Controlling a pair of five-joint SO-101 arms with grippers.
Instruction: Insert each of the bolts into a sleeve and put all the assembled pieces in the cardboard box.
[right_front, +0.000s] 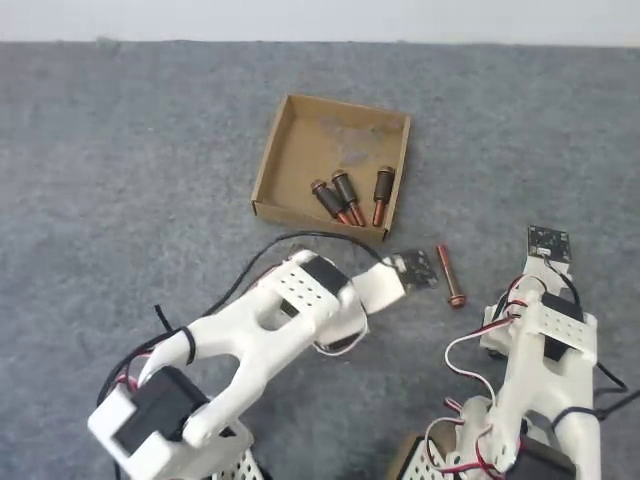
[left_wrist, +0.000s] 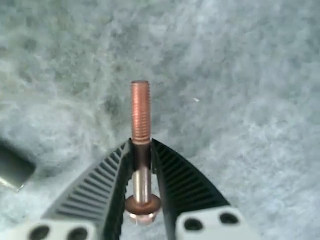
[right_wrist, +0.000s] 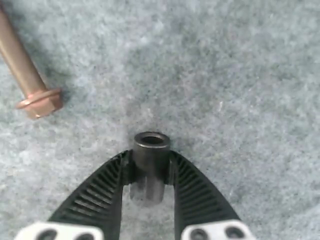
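Observation:
My left gripper (left_wrist: 141, 145) is shut on a copper bolt (left_wrist: 140, 117), whose threaded end sticks out past the fingertips over the grey carpet. My right gripper (right_wrist: 151, 155) is shut on a dark sleeve (right_wrist: 151, 150) with its open bore facing outward. A loose bolt (right_wrist: 30, 85) lies on the carpet just beside it, and in the high view this loose bolt (right_front: 449, 274) lies between the two arms. The cardboard box (right_front: 300, 135) sits farther back and holds three assembled pieces (right_front: 345, 197).
The left arm (right_front: 290, 310) stretches toward the box's near corner, and the right arm (right_front: 545, 340) stands at the right. A dark object (left_wrist: 14, 169) pokes in at the edge of the left wrist view. Grey carpet surrounds the box.

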